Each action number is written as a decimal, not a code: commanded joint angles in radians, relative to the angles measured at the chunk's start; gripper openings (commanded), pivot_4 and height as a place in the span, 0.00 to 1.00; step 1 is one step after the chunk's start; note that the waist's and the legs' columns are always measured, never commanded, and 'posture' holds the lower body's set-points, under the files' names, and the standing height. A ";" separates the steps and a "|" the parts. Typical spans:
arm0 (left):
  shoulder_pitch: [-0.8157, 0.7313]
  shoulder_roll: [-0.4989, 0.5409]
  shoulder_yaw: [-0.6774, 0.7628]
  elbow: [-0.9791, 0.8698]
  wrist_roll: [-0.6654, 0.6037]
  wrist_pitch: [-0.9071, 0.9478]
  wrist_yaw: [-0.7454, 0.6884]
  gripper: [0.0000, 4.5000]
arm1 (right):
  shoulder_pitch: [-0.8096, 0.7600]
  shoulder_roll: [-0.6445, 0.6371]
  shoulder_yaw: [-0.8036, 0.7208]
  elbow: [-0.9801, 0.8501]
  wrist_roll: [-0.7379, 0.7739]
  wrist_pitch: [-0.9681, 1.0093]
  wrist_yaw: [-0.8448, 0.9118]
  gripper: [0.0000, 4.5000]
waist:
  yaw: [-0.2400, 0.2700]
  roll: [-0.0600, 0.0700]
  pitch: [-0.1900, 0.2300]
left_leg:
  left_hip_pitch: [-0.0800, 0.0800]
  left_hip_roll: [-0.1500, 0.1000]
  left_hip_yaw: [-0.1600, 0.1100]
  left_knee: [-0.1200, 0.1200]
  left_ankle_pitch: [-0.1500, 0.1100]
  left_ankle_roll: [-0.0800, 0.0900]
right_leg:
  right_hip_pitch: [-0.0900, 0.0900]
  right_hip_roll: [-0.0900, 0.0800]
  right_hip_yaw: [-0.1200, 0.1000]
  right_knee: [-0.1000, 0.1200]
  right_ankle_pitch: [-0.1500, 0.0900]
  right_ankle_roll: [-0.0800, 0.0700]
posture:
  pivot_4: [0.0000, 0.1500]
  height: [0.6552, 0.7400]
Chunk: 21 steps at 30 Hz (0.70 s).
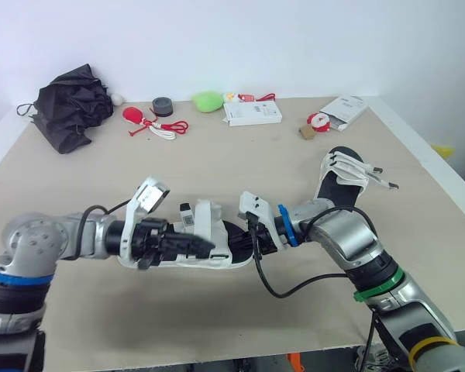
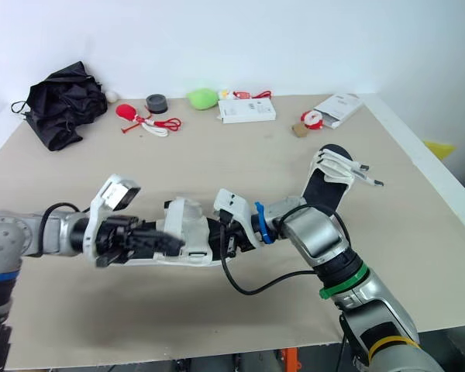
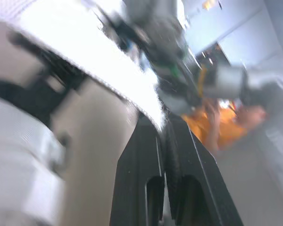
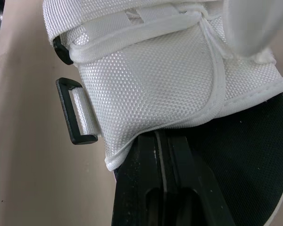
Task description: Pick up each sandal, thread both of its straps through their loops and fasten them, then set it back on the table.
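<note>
Gripping from opposite ends, both grippers held a white mesh sandal point(image 1: 209, 232) with a black footbed low over the near centre of the beige table point(image 1: 217, 167). The left gripper point(image 1: 207, 246) approached from the robot's left. In the left wrist view its two black fingers point(image 3: 137, 179) were pressed together, with the edge of a white mesh strap point(image 3: 108, 75) at their tips. The right gripper point(image 1: 240, 236) approached from the robot's right. In the right wrist view its fingers point(image 4: 139, 183) were likewise pressed together, pinching the lower edge of the white mesh upper where it met the footbed point(image 4: 245, 165). A black rectangular plastic loop point(image 4: 75, 113) was held at the side of that upper by a white strap through it.

A second white-strapped sandal point(image 1: 342, 172) lay on the table to the robot's right, well apart from the held one, with its strap ends loose and sticking outward.

Along the far edge of the table lay a crumpled black fabric bundle point(image 1: 71, 105), a red-and-white corded item point(image 1: 151, 122), a black round roll point(image 1: 163, 106), a green rounded object point(image 1: 208, 101), a white flat box point(image 1: 252, 114) and a white booklet point(image 1: 346, 110).
</note>
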 commanded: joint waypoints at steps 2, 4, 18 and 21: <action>-0.053 -0.053 -0.067 0.093 0.146 -0.074 -0.012 0.01 | 0.015 0.009 0.018 0.011 -0.008 -0.004 -0.015 0.00 | 0.000 0.000 0.000 | 0.000 0.001 0.000 0.000 0.001 -0.001 | 0.000 0.000 0.000 0.000 0.000 -0.001 | 1.00 1.00; -0.054 -0.058 -0.115 0.110 0.208 -0.105 -0.062 0.01 | 0.019 0.012 0.014 0.009 -0.007 -0.005 -0.023 0.00 | -0.001 0.000 0.000 | 0.000 0.002 -0.001 0.000 0.001 -0.002 | -0.001 0.001 0.000 0.000 0.001 -0.001 | 1.00 1.00; -0.010 -0.028 -0.221 0.025 0.381 -0.185 -0.232 0.01 | 0.048 0.030 -0.002 -0.005 -0.005 -0.009 -0.062 0.00 | -0.002 0.000 0.000 | 0.001 0.003 0.000 0.000 0.002 -0.003 | -0.001 0.002 0.000 0.001 0.001 -0.002 | 1.00 1.00; 0.012 -0.019 -0.244 -0.020 0.428 -0.237 -0.247 0.01 | 0.047 0.035 -0.004 0.000 -0.005 -0.013 -0.067 0.00 | -0.001 0.000 0.000 | 0.001 0.004 0.000 0.000 0.002 -0.003 | -0.001 0.002 0.000 0.001 0.001 -0.003 | 1.00 1.00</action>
